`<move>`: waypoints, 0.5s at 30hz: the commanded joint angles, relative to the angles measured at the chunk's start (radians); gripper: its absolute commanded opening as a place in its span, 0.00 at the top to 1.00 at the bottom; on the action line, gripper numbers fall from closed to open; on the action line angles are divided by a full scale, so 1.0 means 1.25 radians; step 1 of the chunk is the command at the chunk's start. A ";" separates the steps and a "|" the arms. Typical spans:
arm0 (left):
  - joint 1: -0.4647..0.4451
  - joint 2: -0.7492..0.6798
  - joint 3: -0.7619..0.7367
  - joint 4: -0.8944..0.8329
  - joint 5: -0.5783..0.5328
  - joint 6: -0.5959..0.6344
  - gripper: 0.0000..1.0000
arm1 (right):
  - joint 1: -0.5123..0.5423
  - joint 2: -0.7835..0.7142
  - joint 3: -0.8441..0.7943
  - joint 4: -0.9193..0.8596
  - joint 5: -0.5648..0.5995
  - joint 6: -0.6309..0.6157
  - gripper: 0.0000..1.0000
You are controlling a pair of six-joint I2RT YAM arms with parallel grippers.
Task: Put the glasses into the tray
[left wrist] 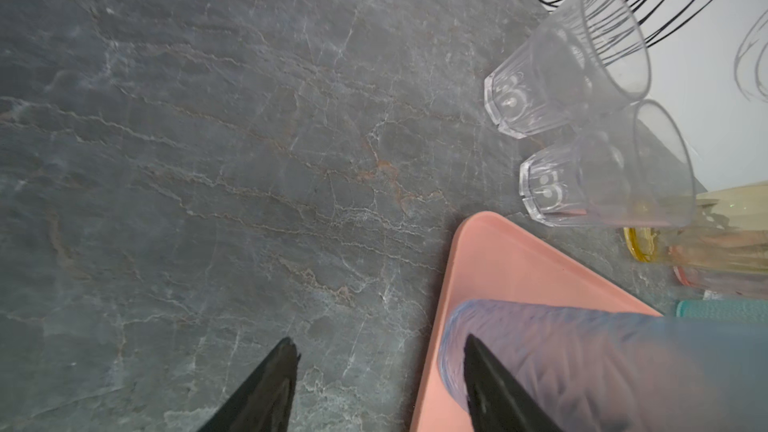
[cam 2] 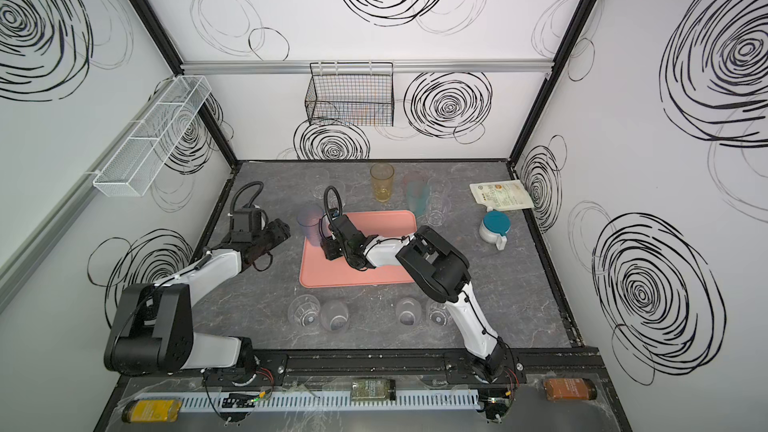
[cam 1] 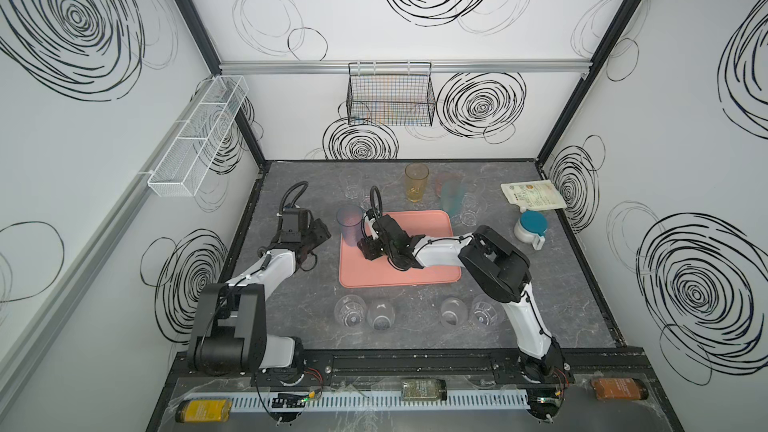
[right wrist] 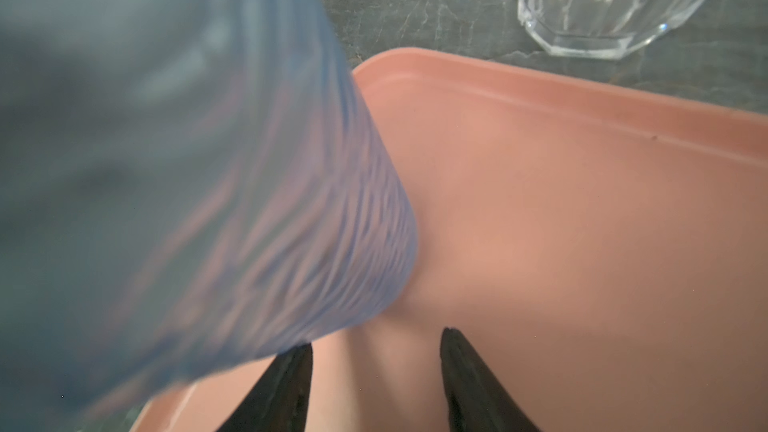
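While the blue glass [cam 1: 349, 220] stands in the tray's [cam 1: 415, 280] upper-left corner, we record the left hand [left wrist: 379, 342] and the right hand [right wrist: 377, 338] both apart, each empty, beside it.

Blue glass [cam 1: 349, 222] upright on tray [cam 1: 374, 274] corner.

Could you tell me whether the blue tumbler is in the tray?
In: the blue tumbler stands, base inside a corner of the tray.
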 commanded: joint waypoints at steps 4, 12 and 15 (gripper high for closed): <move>-0.002 0.028 -0.006 0.061 0.029 -0.038 0.34 | -0.017 0.046 0.049 -0.020 0.040 0.026 0.46; 0.006 0.017 -0.002 0.054 0.023 -0.033 0.34 | -0.029 0.091 0.104 -0.038 0.081 0.027 0.47; 0.009 0.009 -0.002 0.054 0.023 -0.031 0.34 | -0.033 0.102 0.118 -0.048 0.084 0.027 0.47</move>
